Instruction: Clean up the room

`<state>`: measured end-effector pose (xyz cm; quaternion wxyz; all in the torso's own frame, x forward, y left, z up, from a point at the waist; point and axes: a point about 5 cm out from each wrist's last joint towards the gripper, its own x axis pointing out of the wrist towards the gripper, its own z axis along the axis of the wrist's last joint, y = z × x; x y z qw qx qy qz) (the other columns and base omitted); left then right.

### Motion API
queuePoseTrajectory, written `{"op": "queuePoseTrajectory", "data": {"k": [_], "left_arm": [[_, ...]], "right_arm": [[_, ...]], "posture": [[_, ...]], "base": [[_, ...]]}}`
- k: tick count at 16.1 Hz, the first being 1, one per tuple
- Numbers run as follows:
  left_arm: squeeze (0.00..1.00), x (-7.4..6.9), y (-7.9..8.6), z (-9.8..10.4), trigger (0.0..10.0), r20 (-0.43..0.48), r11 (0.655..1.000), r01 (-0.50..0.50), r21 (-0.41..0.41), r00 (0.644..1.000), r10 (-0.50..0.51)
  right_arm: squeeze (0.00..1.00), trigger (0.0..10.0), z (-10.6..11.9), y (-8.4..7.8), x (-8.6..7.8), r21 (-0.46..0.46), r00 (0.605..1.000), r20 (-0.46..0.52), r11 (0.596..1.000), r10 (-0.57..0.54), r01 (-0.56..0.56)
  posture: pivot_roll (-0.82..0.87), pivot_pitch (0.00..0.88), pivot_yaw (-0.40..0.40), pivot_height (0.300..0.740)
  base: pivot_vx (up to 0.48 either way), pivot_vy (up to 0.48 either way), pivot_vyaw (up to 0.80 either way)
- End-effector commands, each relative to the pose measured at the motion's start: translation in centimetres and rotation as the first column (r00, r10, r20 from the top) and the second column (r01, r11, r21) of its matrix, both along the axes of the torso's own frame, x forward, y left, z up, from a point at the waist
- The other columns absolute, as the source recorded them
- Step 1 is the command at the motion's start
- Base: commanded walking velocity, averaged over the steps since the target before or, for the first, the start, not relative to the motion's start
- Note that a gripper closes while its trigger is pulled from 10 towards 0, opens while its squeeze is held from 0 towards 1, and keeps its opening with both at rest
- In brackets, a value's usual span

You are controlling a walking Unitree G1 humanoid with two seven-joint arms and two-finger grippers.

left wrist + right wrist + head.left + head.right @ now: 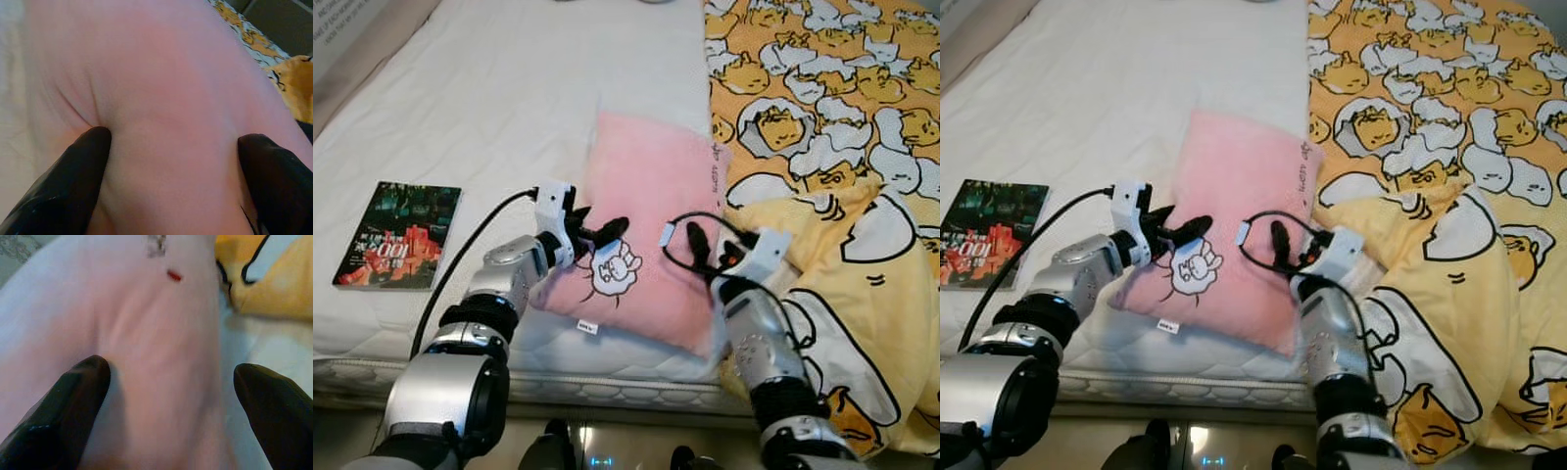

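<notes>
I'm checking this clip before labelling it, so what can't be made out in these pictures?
- Book title: too small to read in the eye views.
- Pink pillow embroidered text near its edge: too small in the eye views, blurred in the right wrist view.
- Bed far end: cut off by the top edge.
- Yellow blanket: runs past the right edge.

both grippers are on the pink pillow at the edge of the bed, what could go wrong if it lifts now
The left gripper and right gripper have open fingers pressing into the soft pink pillow rather than pinching it, so it could slip free. The pillow's near corner overhangs the mattress edge, so it may slide to the floor. Its far side meets the yellow blanket, which might drag along.
</notes>
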<state>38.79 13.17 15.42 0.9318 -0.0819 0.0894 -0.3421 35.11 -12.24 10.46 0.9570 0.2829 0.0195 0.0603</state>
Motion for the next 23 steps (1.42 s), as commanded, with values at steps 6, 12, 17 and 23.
{"op": "queuePoseTrajectory", "data": {"k": [6, 12, 17, 23], "left_arm": [[0.00, -1.3, -1.5, -3.1, 10.0, -0.153, 0.988, 0.124, 0.097, 0.982, -0.108], [0.00, -1.2, -2.7, -3.8, 0.0, -0.154, 0.993, 0.014, 0.120, 0.988, 0.005], [0.00, -2.1, -4.2, -4.9, 0.0, -0.118, 0.990, 0.019, 0.140, 0.993, -0.002], [0.00, -2.5, -6.8, -5.1, 0.0, -0.139, 0.998, 0.018, 0.056, 0.990, -0.010]], "right_arm": [[0.00, 10.0, -4.3, 1.0, -0.8, 0.077, 0.967, -0.227, 0.992, 0.112, -0.097], [0.00, 0.0, -5.1, 0.9, -0.5, 0.097, 0.926, -0.339, 0.985, 0.166, -0.141], [0.00, 0.0, -5.0, -1.6, -0.4, -0.046, 0.936, -0.312, 0.981, 0.164, -0.187], [0.00, 0.0, -5.3, -3.8, -0.6, -0.016, 0.945, -0.316, 0.995, 0.088, -0.098]], "posture": [[0.10, 0.346, -0.011, 0.740], [0.11, 0.323, -0.010, 0.740], [0.13, 0.236, 0.004, 0.740], [0.09, 0.161, -0.019, 0.740]], "base": [[0.000, 0.000, 0.00], [0.000, 0.000, 0.00], [0.000, 0.000, 0.00], [0.000, 0.000, 0.00]]}}
